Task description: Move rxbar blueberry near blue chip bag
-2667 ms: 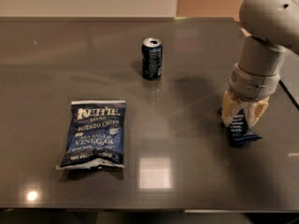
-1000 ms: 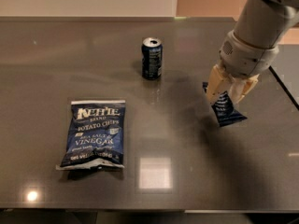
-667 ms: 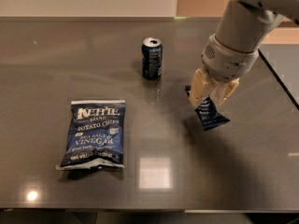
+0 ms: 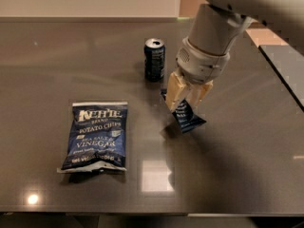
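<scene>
Pinching the tilted rxbar blueberry (image 4: 189, 119), gripper (image 4: 184, 102) near the soda can (image 4: 154, 60), well apart from the blue chip bag (image 4: 96, 136)

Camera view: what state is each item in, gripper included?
gripper: shut on the rxbar blueberry, beside the soda can
rxbar blueberry: gripped, tilted, apart from the blue chip bag
blue chip bag: lying flat, label up
soda can: upright
</scene>
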### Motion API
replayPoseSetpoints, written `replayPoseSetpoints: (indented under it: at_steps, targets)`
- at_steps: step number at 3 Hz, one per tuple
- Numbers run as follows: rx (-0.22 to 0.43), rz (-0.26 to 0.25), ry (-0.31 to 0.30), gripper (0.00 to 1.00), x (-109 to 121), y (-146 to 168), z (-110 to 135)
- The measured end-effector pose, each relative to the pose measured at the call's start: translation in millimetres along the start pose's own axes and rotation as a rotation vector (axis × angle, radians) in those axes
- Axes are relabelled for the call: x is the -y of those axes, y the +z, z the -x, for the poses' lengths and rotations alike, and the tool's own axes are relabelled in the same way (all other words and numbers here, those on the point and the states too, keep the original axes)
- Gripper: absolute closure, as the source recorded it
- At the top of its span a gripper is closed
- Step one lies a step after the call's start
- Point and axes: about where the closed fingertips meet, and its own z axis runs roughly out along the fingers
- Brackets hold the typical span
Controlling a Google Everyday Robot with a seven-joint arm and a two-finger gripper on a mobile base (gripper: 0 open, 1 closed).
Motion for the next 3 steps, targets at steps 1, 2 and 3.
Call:
replayPoseSetpoints:
  at_steps: [1,2,3]
  targets:
    - [-0.004,0.023,-0.062,1.0,-23.1,9.1,14.5]
    - [-0.018,0.051,-0.123,1.0,-42.1,21.6,24.8]
    - [-0.023,0.077,-0.175,1.0,-56.7,31.7,29.4]
